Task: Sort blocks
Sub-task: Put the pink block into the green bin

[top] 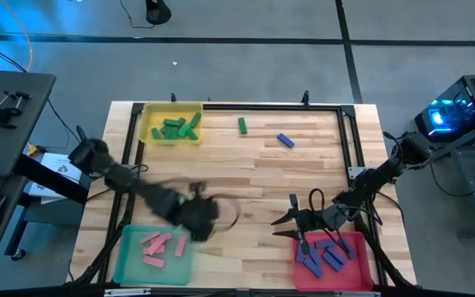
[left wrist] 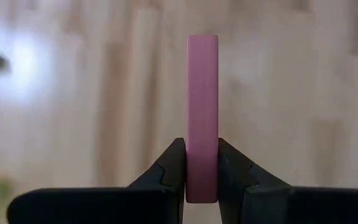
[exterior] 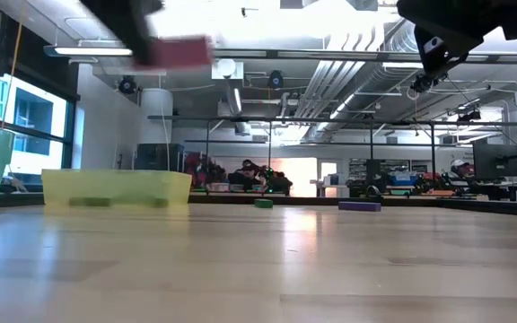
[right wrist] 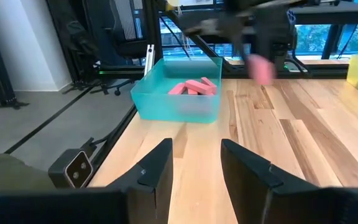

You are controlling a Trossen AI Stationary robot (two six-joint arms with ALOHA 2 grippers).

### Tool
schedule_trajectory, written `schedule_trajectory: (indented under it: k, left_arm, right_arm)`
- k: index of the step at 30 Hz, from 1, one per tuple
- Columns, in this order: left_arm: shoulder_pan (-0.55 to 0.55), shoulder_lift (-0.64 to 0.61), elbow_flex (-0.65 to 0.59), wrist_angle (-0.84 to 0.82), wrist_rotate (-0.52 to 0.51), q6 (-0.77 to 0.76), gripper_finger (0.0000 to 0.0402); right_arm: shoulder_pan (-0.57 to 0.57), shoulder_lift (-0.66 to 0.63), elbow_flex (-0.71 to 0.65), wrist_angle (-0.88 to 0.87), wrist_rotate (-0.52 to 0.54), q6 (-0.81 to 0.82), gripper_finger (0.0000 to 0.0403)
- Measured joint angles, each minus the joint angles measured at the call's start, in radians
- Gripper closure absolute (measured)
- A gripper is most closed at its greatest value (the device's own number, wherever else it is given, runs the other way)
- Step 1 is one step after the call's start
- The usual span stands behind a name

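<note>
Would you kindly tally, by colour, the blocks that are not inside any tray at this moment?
Green block: 1, lying on the table
Purple-blue block: 1, lying on the table
Pink block: 1, gripped in the left tool
Total: 3

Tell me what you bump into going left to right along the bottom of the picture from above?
Green tray holding pink blocks → left gripper, fingers shut on a pink block → right gripper, fingers open and empty → red tray holding blue blocks.
</note>
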Motion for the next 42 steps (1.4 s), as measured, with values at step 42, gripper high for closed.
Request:
schedule_trajectory:
  k: [42]
  left_arm:
    - [-0.679,-0.003,-0.422,0.356,0.308,-1.514,0.0345]
  right_arm:
    - [0.004,0.0,0.0,0.001,0.001,-0.007,0.0284]
